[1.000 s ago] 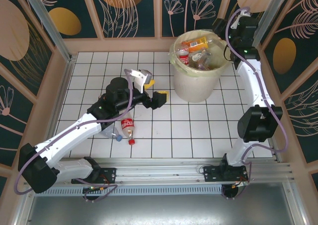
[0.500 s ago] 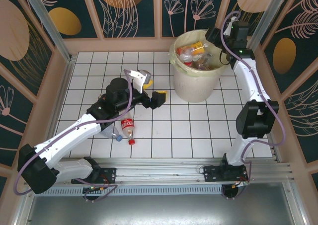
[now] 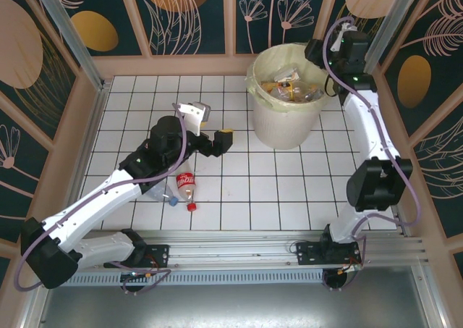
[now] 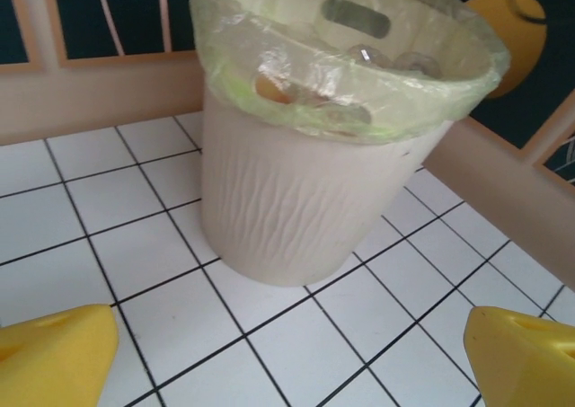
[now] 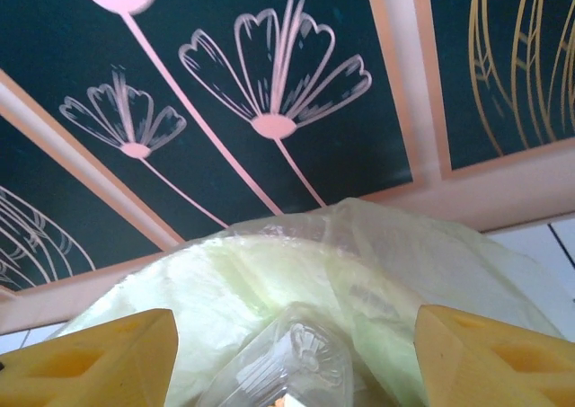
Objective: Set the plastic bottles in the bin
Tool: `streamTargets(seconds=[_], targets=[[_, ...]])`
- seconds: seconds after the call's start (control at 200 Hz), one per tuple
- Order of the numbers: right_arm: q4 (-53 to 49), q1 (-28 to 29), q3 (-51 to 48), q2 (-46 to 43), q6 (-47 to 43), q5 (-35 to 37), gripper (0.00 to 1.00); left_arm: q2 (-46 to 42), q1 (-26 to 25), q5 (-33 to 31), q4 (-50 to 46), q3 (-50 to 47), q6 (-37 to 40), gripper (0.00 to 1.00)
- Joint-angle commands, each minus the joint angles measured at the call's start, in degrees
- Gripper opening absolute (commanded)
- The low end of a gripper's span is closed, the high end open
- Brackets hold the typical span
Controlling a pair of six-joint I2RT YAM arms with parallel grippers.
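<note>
— Over the far rim of the bin [image 3: 278, 129], the right claw [image 5: 295, 360] had barely shifted in the last second; its yellow fingers stood wide apart with nothing gripped, and a clear bottle [image 5: 301, 344] lay in the bag just below them.
— But the heap inside had shuffled; the red-labelled bottle that sat on top a second ago was no longer on show, so I'd judge that load was delivered.
— And the left side?
— The left claw [image 4: 287, 358] had drawn back a touch, away from the bin; it was spread fully open, empty, and facing the bin's wall from well apart.
— So the job wasn't finished?
— Not yet; the Coca-Cola bottle [image 3: 186, 185] lay on the counter [image 3: 289, 190] beside the left arm; a second bottle with a blue cap [image 3: 171, 198] sat just beside it, partly under that arm; those two looked like the left claw's next pickup.
</note>
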Motion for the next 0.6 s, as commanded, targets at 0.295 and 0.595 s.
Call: streamTargets(seconds=[0.295,0.595], targets=[[5.30,0.38,-22.22,-23.05,-2.60,-15.75,0.75,2.06,7.94,-3.01,-5.30,-0.17,-4.35,0.98],[3.52,5.43,-37.23,-37.30,-0.67,-29.08,0.81,8.23,14.98,-8.95,-14.13,1.43,-11.32,0.99]])
